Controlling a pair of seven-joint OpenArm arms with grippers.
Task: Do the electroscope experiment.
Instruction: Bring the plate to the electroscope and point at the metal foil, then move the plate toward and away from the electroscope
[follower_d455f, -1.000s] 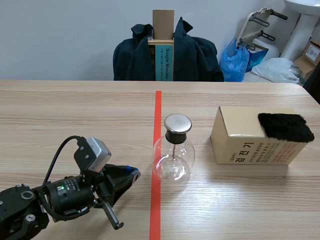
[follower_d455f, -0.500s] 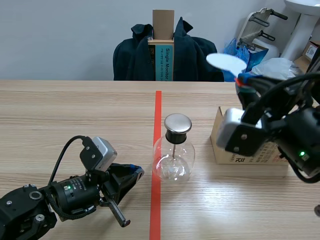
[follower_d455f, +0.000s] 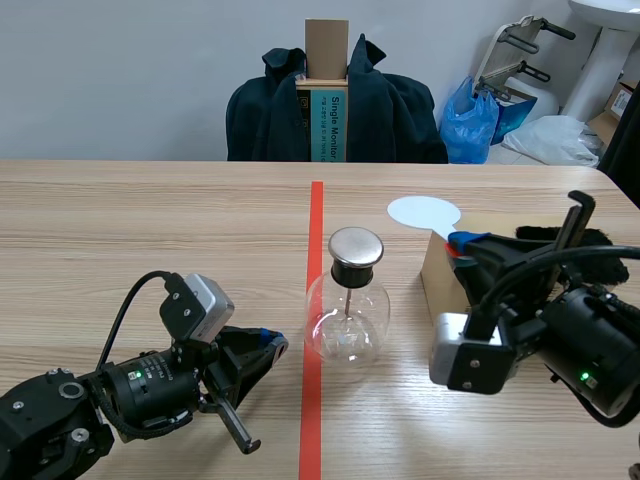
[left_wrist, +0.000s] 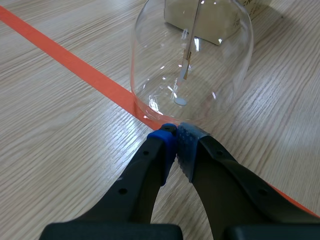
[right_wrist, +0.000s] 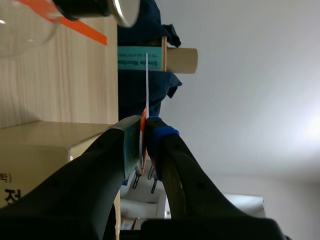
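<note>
The electroscope, a round glass flask (follower_d455f: 346, 318) with a metal cap (follower_d455f: 356, 245), stands just right of the red tape line. My left gripper (follower_d455f: 268, 345) lies low on the table to its left, shut on nothing. In the left wrist view its blue pads (left_wrist: 175, 137) meet right at the foot of the flask (left_wrist: 192, 55). My right gripper (follower_d455f: 465, 245) is shut on the red handle of a white disc paddle (follower_d455f: 424, 212), held to the right of the cap and a little higher, apart from it. The right wrist view shows the paddle (right_wrist: 147, 80) edge-on between its fingers (right_wrist: 145, 125).
A cardboard box (follower_d455f: 438, 270) stands right of the flask, mostly hidden by the right arm, with a black fur pad (follower_d455f: 600, 240) on top. A chair draped with a dark jacket (follower_d455f: 335, 100) is behind the table's far edge.
The right arm came into view from the right holding the white paddle, then lowered it toward the flask's cap. The left gripper edged slightly nearer the flask.
</note>
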